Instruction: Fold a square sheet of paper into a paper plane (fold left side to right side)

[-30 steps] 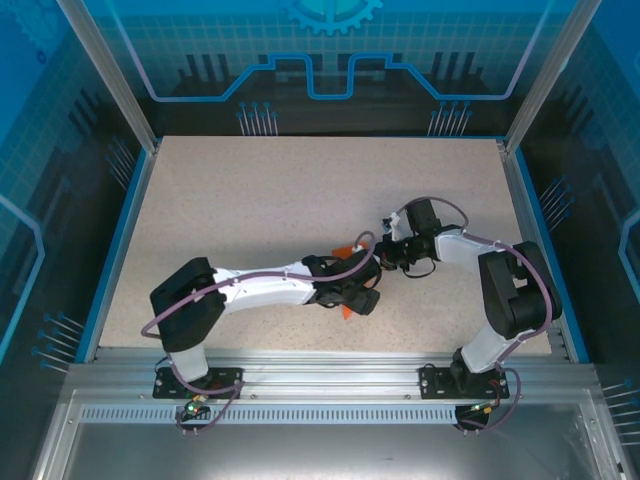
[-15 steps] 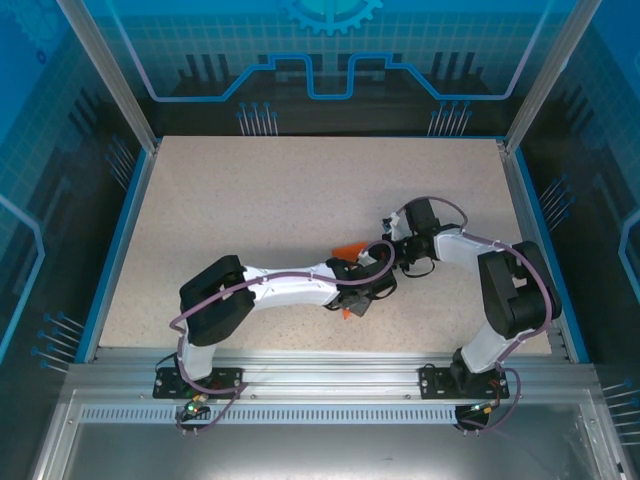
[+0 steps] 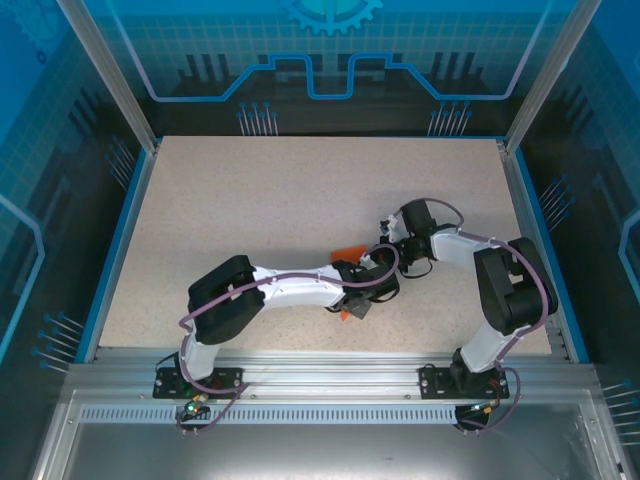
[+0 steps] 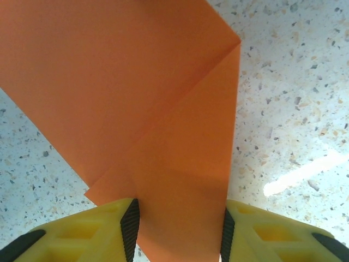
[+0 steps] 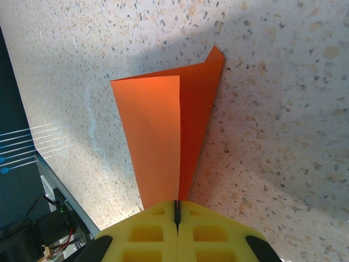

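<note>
Risks tearing or mis-creasing the orange paper [image 5: 163, 136], mid-table right of centre, by tugging with the right gripper [image 5: 176, 210] pinched on it against the left gripper [image 4: 180, 224] spread astride its flap.

Bright, sharp views; glare streak and shadows on tabletop [image 4: 305, 82].

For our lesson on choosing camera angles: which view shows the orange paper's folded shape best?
Right wrist: the orange paper shows its almost whole pointed outline and crease, pinched in the right gripper. Left wrist crops it; from the top, arms cover most.
</note>
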### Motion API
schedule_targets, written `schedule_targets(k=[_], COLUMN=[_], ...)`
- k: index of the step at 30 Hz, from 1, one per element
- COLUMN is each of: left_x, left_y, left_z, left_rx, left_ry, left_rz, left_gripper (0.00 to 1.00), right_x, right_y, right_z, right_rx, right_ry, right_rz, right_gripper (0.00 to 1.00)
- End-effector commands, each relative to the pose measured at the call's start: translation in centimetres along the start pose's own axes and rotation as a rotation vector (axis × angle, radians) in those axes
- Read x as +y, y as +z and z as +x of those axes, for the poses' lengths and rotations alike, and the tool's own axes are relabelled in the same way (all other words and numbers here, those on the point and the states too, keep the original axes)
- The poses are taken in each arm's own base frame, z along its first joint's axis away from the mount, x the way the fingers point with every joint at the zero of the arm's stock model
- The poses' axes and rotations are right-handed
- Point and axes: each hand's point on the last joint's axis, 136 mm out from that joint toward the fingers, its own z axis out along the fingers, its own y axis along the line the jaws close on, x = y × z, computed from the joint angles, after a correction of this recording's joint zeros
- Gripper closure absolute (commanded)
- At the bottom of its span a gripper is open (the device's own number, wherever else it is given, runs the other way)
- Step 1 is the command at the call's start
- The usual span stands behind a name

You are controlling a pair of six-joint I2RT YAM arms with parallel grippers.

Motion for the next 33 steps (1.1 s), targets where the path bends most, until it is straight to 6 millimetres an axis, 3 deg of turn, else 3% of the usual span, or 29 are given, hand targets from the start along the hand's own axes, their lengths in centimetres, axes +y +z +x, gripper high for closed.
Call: schedule_targets(k=[1, 23, 30, 33], left_x=[0.1, -0.3, 0.3, 0.5], left_y=[0.5, 1.4, 1.6, 1.5], left_z=[0.1, 0.3, 0.5, 0.4], left_rx=[0.01, 0.046, 0.044, 0.037], left_ry=[-0.001, -0.002, -0.059, -0.092], left_rz=[-0.036, -0.011, 0.055, 0.108], left_gripper=[0.57, 0.76, 0.8, 0.81], right_x=[1.0, 1.0, 2.3, 1.3], right_y=[0.2, 0.3, -3.5, -5.1], right_z=[-0.2, -0.3, -1.8, -1.5], right_rx=[0.012, 0.024, -0.092, -0.123], right_ry=[-0.002, -0.005, -0.055, -0.053], right_rz=[-0.001, 0.002, -0.06, -0.055], right_gripper=[0.99, 0.92, 0.65, 0.55])
